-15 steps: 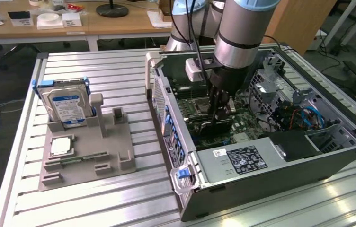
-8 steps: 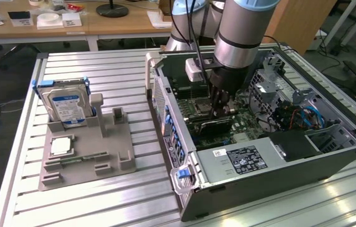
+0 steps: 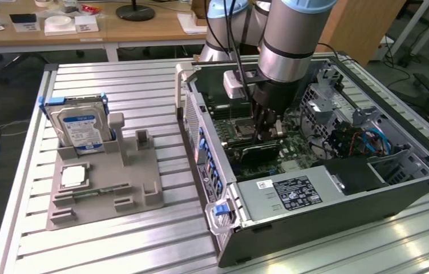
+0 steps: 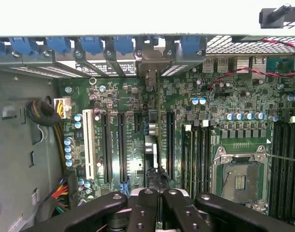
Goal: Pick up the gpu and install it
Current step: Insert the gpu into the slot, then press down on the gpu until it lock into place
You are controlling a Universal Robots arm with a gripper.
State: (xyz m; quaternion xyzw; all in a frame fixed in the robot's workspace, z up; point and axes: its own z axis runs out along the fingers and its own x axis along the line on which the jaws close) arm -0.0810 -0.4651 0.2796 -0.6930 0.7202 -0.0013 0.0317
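We start with the desk, a ribbed aluminium surface, carrying the open computer case on the exterior view's right, lying on its side with the motherboard exposed. At about nine o'clock of the case sits a grey holder tray with a silver hard drive standing upright in it and a narrow memory stick lying flat nearer the tray's front. The arm reaches down from twelve o'clock into the case, and the tool hangs low over the board, its fingers drawn together on the gpu, which shows as a dark card held edge-down just above or at the board, in the middle of the case. In the wrist view the tool has its black links closed up at six o'clock, and the card runs away from them as a thin edge along the row of long expansion slots. We judge the chief risk to be misalignment: if the card's edge sits a little off its slot, or tilted, pressing down could jam it or stress the board. We cannot tell whether it is seated yet. The metal bracket end near the blue retainer clips could catch on the rear wall, and the thin grip could let the card slip or twist.
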